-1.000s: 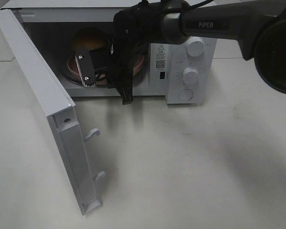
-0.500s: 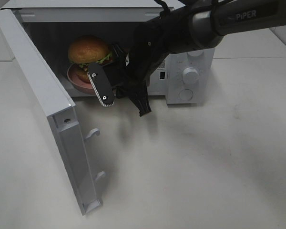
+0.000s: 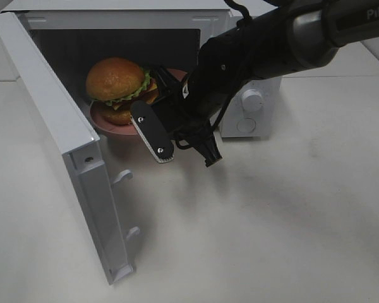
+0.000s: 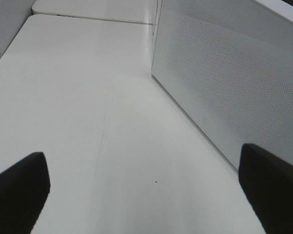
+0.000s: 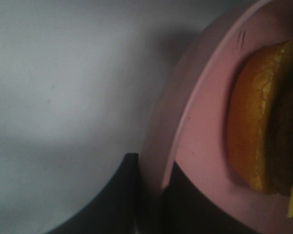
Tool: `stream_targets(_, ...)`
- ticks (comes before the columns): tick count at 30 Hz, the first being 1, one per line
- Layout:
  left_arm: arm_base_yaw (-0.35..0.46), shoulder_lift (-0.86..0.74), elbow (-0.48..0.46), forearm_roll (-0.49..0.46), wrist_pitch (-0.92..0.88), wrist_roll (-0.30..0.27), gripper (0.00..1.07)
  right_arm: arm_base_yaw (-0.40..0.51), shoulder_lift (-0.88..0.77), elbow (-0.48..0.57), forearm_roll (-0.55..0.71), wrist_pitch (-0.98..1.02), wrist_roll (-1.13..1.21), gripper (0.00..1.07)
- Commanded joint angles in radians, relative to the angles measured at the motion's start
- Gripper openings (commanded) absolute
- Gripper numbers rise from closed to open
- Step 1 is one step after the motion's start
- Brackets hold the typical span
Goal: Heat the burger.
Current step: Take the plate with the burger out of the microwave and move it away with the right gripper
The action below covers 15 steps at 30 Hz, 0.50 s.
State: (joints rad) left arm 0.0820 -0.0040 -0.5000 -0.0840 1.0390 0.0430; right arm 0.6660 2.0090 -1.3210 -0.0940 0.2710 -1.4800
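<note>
The burger [image 3: 117, 79], with a golden-brown bun, green lettuce and a dark patty, sits on a pink round plate [image 3: 104, 120] at the mouth of the open white microwave [image 3: 252, 95]. My right gripper [image 3: 143, 117] is shut on the plate's near right rim and holds plate and burger level, partly out of the cavity. In the right wrist view the dark fingers [image 5: 127, 195] clamp the pink plate's rim [image 5: 205, 126], with the burger [image 5: 254, 126] just beyond. My left gripper [image 4: 146, 195] is open and empty, low over the table, and out of the exterior view.
The microwave door [image 3: 57, 126] stands swung open to the left, reaching toward the table's front. Two knobs [image 3: 251, 100] are on the microwave's right panel. A white dotted-mesh panel [image 4: 224, 73] stands to one side of the left gripper over bare white table [image 4: 88, 122].
My right gripper has drawn the pink plate with the burger from deep in the microwave to its mouth, toward the front. The arm has dropped lower.
</note>
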Motion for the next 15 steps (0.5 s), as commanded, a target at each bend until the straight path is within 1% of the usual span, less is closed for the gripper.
stream_targets(1,0.002,-0.021,0.005,-0.002,-0.002,0.0,0.98,-0.001,-0.059,0.043,-0.002,-0.057,-0.006,0.0)
stream_targets(2,0.002,-0.021,0.005,-0.002,-0.002,0.0,0.98,-0.001,-0.08,0.067,-0.002,-0.058,-0.006,0.0)
stream_targets(5,0.002,-0.021,0.005,-0.002,-0.002,0.0,0.98,-0.001,-0.092,0.08,-0.002,-0.058,-0.006,0.0)
stream_targets(7,0.002,-0.021,0.005,-0.002,-0.002,0.0,0.98,-0.001,-0.142,0.132,-0.001,-0.059,-0.006,0.0)
stream_targets(10,0.002,-0.021,0.005,-0.002,-0.002,0.0,0.98,-0.001,-0.151,0.146,-0.001,-0.058,-0.006,0.0)
stream_targets(12,0.002,-0.021,0.005,-0.002,-0.002,0.0,0.98,-0.001,-0.183,0.182,-0.001,-0.059,-0.006,0.0)
stream_targets(13,0.002,-0.021,0.005,-0.002,-0.002,0.0,0.98,-0.001,-0.183,0.182,-0.001,-0.059,-0.006,0.0)
stream_targets(15,0.002,-0.021,0.005,-0.002,-0.002,0.0,0.98,-0.001,-0.228,0.229,0.001,-0.062,-0.006,0.0)
